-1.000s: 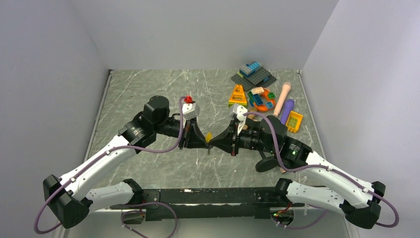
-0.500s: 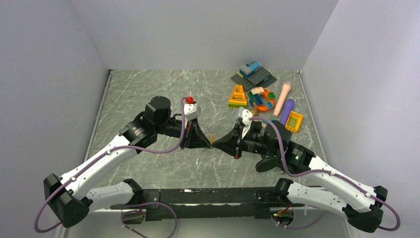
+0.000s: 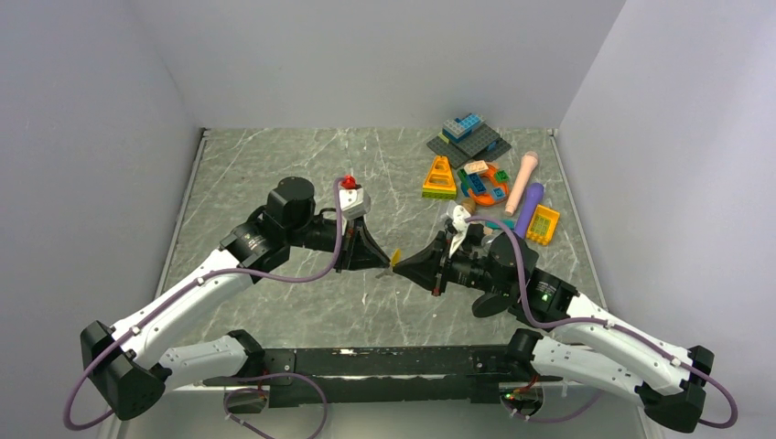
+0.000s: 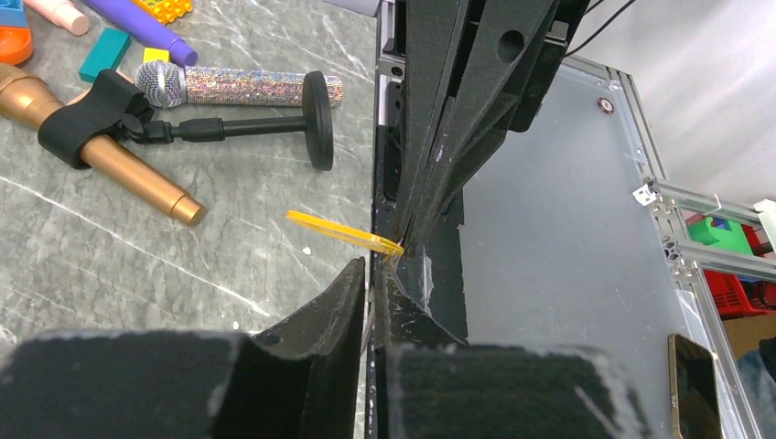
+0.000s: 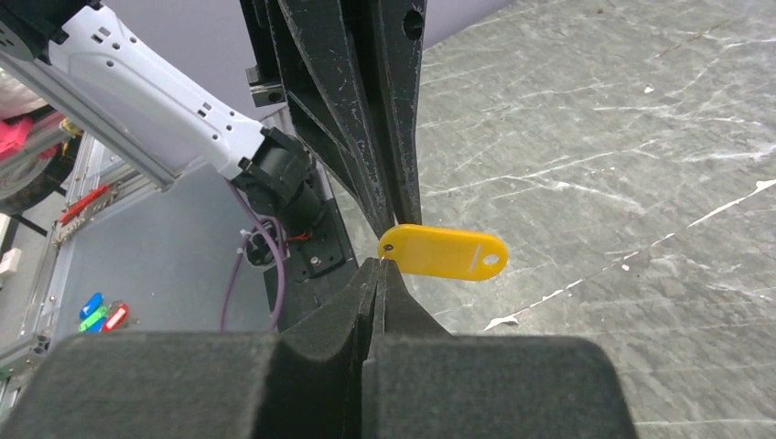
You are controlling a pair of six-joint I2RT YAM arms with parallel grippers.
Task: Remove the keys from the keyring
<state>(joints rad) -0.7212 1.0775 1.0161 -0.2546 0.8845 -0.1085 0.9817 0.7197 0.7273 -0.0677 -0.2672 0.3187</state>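
Note:
My two grippers meet tip to tip above the middle of the table. A yellow plastic tag (image 3: 395, 259) hangs between them. The right gripper (image 5: 380, 262) is shut, pinching at the tag's (image 5: 446, 251) small hole, where a tiny glint of the keyring (image 5: 383, 259) barely shows. The left gripper (image 4: 373, 265) stands just below the tag (image 4: 343, 232) with its jaws parted by a narrow slit; a thin grey sliver in the slit is part of a key. The keys are mostly hidden. In the top view the left gripper (image 3: 388, 263) and right gripper (image 3: 398, 265) nearly touch.
A gold toy microphone (image 4: 119, 169) and a glitter microphone on a black stand (image 4: 238, 89) lie under the right arm. Building bricks and other toys (image 3: 480, 178) crowd the back right. The stand's round base (image 3: 494, 302) lies by the right forearm.
The left jaws have eased apart from shut to a narrow slit. The meeting point of the tips has drifted slightly right, and the right arm has shifted right and lower.

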